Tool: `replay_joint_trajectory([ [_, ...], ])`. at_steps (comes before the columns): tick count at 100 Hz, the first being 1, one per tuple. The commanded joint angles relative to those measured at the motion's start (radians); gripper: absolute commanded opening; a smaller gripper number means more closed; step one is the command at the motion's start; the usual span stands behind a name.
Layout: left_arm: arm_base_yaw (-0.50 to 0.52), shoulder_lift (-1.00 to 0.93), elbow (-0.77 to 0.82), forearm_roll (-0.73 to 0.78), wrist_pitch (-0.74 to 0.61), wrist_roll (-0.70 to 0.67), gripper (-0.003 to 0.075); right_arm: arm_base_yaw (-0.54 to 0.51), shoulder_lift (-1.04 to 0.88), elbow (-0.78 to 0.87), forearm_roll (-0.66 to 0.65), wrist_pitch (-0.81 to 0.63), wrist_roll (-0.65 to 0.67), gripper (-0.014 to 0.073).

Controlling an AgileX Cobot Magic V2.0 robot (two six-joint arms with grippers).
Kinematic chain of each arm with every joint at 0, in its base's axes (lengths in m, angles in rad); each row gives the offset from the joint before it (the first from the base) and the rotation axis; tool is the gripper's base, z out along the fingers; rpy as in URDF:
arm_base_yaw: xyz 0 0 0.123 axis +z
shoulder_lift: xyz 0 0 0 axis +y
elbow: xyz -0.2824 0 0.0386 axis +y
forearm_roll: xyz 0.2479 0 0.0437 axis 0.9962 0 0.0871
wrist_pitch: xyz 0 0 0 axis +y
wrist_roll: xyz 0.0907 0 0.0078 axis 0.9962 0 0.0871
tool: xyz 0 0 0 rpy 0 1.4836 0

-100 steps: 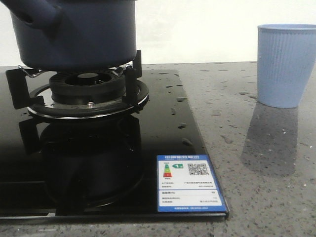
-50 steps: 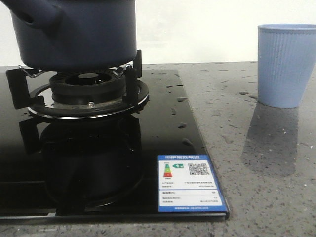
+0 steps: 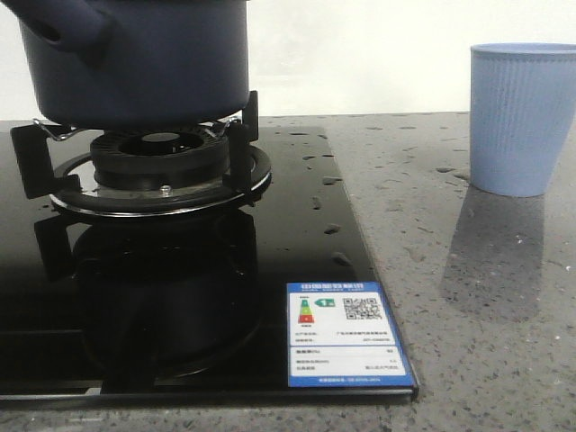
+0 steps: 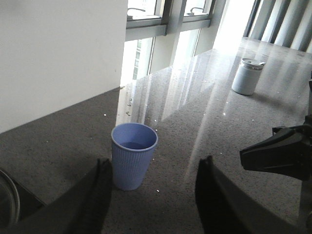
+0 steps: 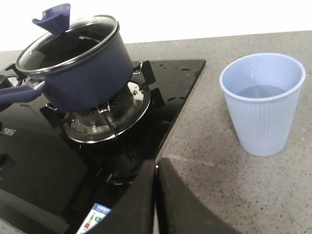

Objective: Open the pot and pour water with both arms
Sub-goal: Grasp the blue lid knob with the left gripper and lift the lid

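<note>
The dark navy pot [image 3: 135, 63] stands on the burner grate at the left of the front view. In the right wrist view the pot [image 5: 85, 68] carries a glass lid [image 5: 68, 41] with a blue knob [image 5: 53, 17]. My right gripper [image 5: 155, 162] is shut and empty, above the edge of the hob, apart from the pot. My left gripper [image 4: 155, 161] is open and empty over the counter. The light blue ribbed cup [image 4: 132, 156] stands just beyond one of its fingers [image 4: 100, 195] and holds some water. Neither gripper shows in the front view.
The black glass hob [image 3: 180, 270] has a burner grate [image 3: 162, 171] and an energy label [image 3: 346, 333] at its front corner. The cup [image 3: 522, 117] stands on the grey counter at the right. A white lidded container [image 4: 246, 75] stands farther off. A black arm part [image 4: 278, 151] juts in.
</note>
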Motion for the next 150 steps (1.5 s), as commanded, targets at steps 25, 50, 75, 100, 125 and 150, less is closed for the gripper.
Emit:
replay_joint_trajectory([
  [25,0.318,0.119,-0.164,-0.168,0.344,0.176,0.0322,0.001,0.018,-0.034,0.033,-0.083,-0.014,-0.0049],
  [50,0.441,0.153,-0.17,-0.228,0.313,0.497,0.0454,0.001,0.018,-0.034,0.033,-0.083,-0.014,-0.0049],
  [75,0.449,0.205,-0.17,-0.248,0.134,0.53,0.0551,0.001,0.018,-0.034,0.033,-0.083,-0.014,-0.0049],
  [100,0.464,0.323,-0.17,-0.309,0.16,0.601,0.0526,0.001,0.018,-0.034,0.033,-0.073,-0.014,-0.0049],
  [125,0.497,0.39,-0.17,-0.471,0.148,0.738,0.0526,0.001,0.018,-0.034,0.033,-0.05,-0.014,-0.0049],
  [150,0.499,0.446,-0.17,-0.51,0.231,0.738,0.0526,0.001,0.018,-0.034,0.033,-0.05,-0.014,-0.0049],
])
